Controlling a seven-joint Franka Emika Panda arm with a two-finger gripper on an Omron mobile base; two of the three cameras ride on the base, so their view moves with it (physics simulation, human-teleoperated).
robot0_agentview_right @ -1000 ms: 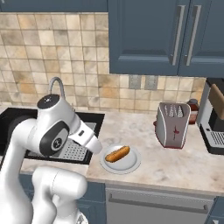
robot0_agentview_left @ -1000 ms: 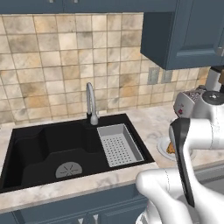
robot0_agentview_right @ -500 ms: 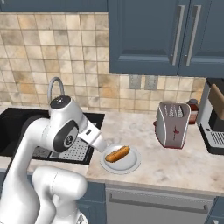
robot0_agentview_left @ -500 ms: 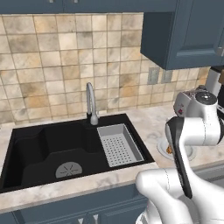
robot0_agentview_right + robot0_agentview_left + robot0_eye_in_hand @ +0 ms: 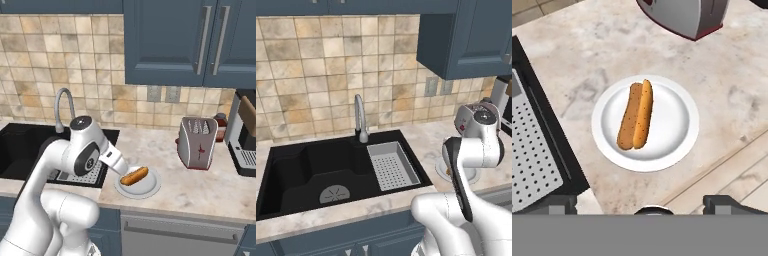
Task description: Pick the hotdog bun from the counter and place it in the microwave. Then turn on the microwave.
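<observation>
- The jaws (image 5: pixel 641 202) stand spread wide and hold nothing; just the two dark fingertips (image 5: pixel 558 202) poke up at the bottom of the hand view, their lower parts cut off.
- The bun (image 5: pixel 636 116) lies straight ahead of the jaws, well apart from them, on the middle of a round white plate (image 5: pixel 677 120) that rests on the worktop (image 5: pixel 722 80).
- In the right base view the bun (image 5: pixel 134 175) sits just past the end of the arm, whose wrist covers the near left edge of the plate (image 5: pixel 150 186); whether the tips are over the plate cannot be told there.
- In the left base view the arm hides part of the plate (image 5: pixel 442 166), and only a small bit of the bun can be made out.
- Beyond the plate from the jaws stands a silver toaster (image 5: pixel 687 15), its top cut off by the frame edge.
- To one side of the jaws the grey drainer tray (image 5: pixel 529 150) in the black sink (image 5: pixel 554 145) is partly out of frame.
</observation>
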